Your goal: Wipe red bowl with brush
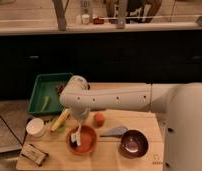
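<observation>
The pincer [81, 122] hangs over the red bowl [91, 138] — apparently clamped on the brush [78, 134], upright inside it — near the counter's [149, 123] front edge.

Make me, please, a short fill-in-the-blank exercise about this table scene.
1. The gripper hangs over the red bowl, which has the ___ in it.
2. The dark bowl sits to the picture's ___ of the red bowl.
3. The corn cob beside the red bowl is ___ in colour.
Missing words: brush, right, yellow.
</observation>
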